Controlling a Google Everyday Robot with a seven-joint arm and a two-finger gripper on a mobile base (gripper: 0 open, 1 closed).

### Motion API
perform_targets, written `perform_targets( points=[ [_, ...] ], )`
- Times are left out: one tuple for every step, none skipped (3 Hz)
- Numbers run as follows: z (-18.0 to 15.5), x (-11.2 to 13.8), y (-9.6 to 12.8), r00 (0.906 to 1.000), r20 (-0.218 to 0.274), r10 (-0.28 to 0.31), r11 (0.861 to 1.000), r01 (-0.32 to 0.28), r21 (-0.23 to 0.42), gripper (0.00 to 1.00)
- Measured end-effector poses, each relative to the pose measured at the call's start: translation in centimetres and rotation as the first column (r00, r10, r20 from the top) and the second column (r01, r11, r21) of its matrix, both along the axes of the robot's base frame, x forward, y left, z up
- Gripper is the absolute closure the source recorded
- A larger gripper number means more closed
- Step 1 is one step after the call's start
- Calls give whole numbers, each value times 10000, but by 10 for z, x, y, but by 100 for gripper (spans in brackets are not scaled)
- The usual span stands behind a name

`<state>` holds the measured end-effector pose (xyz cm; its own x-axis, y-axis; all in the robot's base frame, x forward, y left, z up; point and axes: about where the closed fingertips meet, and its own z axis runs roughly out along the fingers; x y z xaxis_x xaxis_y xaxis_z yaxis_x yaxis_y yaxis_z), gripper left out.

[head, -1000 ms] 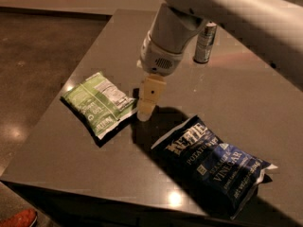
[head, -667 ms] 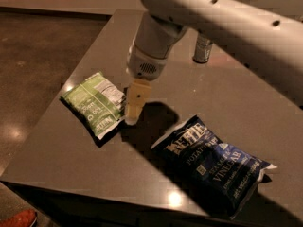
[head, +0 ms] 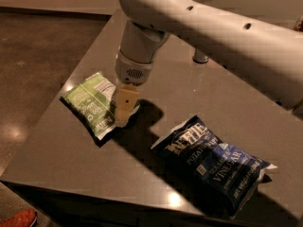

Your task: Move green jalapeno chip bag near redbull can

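Note:
The green jalapeno chip bag [head: 91,103] lies flat at the left side of the dark table [head: 66,160], its white label panel facing up. My gripper [head: 122,117] hangs from the white arm and points down at the bag's right edge, over or touching it. The redbull can [head: 200,57] stands at the back of the table. Only its lower end shows below the arm, which hides the rest.
A larger dark-blue Kettle chip bag [head: 213,162] lies at the front right of the table. The table's left edge runs close beside the green bag, and the floor [head: 33,56] is beyond it. My white arm [head: 213,37] spans the upper right.
My gripper has moved left across the table, from the gap between the two bags to the green bag's right edge. The arm now covers most of the can.

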<state>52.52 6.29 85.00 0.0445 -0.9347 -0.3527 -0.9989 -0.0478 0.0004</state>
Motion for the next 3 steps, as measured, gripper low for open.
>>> perform_targets(
  points=[
    [5, 6, -5, 9997, 153, -185, 9993, 190, -311, 49],
    [15, 15, -27, 9969, 505, -608, 9963, 637, -570, 81],
    [26, 27, -62, 9903, 815, -1128, 9893, 1195, -836, 100]
  ],
)
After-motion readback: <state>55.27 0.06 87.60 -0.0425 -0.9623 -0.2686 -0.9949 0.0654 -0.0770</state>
